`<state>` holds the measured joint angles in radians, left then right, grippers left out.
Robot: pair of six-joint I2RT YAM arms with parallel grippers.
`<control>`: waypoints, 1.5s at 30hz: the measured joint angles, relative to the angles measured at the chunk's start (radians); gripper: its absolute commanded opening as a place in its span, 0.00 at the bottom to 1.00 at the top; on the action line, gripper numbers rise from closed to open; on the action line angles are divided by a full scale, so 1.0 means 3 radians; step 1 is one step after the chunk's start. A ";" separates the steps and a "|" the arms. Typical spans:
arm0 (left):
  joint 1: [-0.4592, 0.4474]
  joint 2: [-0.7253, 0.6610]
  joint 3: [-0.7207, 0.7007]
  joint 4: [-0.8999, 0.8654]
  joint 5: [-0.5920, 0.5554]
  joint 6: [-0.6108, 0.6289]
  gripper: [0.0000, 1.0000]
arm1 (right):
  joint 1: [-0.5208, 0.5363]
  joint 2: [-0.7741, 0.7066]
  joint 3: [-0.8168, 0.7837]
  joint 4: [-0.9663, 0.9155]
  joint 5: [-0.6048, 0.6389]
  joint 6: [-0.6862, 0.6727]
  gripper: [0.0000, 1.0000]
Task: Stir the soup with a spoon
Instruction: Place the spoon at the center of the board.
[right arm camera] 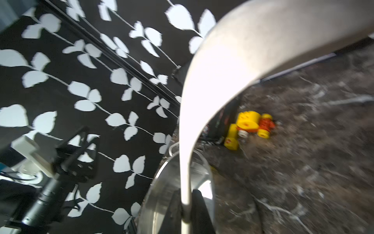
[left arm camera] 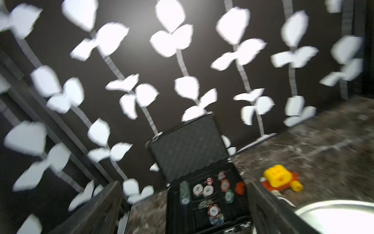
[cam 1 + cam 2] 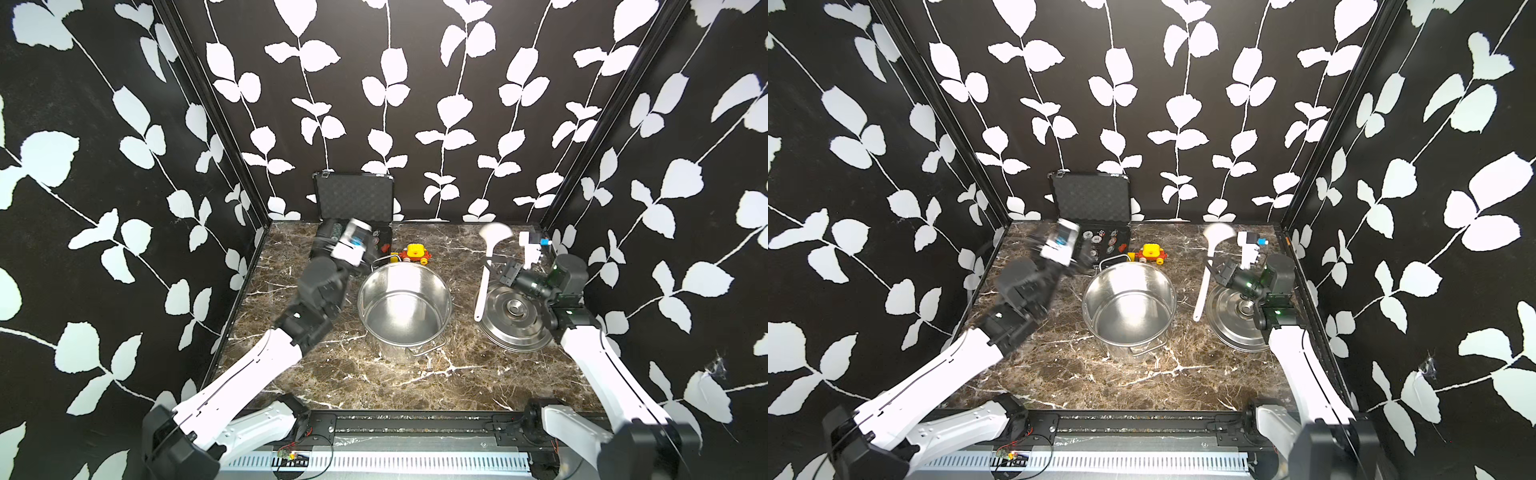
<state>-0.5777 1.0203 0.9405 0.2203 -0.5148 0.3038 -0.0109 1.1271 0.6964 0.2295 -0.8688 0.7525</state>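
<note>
- Grabbing the spoon (image 3: 482, 295) looks like the step in hand. The right gripper (image 1: 187, 204) is clenched on the handle near the bowl end, and the right wrist view shows the white handle pinched between its dark fingers (image 1: 199, 204).
- Spoon is right of the pot (image 3: 405, 307), between it and the lid (image 3: 519, 332) lying flat on the table (image 3: 415, 382). Bowl end points far, tail end near, just beside the lid's rim. It seems lifted off the marble, but I can't swear to that.
- Left gripper (image 2: 184, 183) is spread wide with nothing in it. It hangs, blurry, at the pot's far left, in front of the open case (image 3: 353, 199).
- Pot is uncovered and I see no liquid, only shiny steel.
- Next, I reckon: lay the spoon down on the table between the pot and the lid, and let go.
</note>
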 measured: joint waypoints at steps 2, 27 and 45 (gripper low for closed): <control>0.0317 -0.0011 0.0005 -0.0257 -0.0117 -0.0416 0.99 | -0.0036 0.0298 -0.0211 0.0036 -0.0025 -0.0072 0.00; 0.1080 0.0392 -0.1104 -0.0674 -0.0708 -0.1499 0.99 | 0.0336 0.1790 -0.0518 0.0504 0.0099 -0.0713 0.36; 0.1213 0.0980 -0.1321 0.0561 -0.0256 -0.0804 0.99 | 0.0336 -0.0365 0.0047 -0.1623 0.2036 -0.1612 0.99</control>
<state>-0.2138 1.3144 0.5442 0.3885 -0.5915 0.0628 0.0898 1.0176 0.7105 -0.2573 -0.2581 0.2687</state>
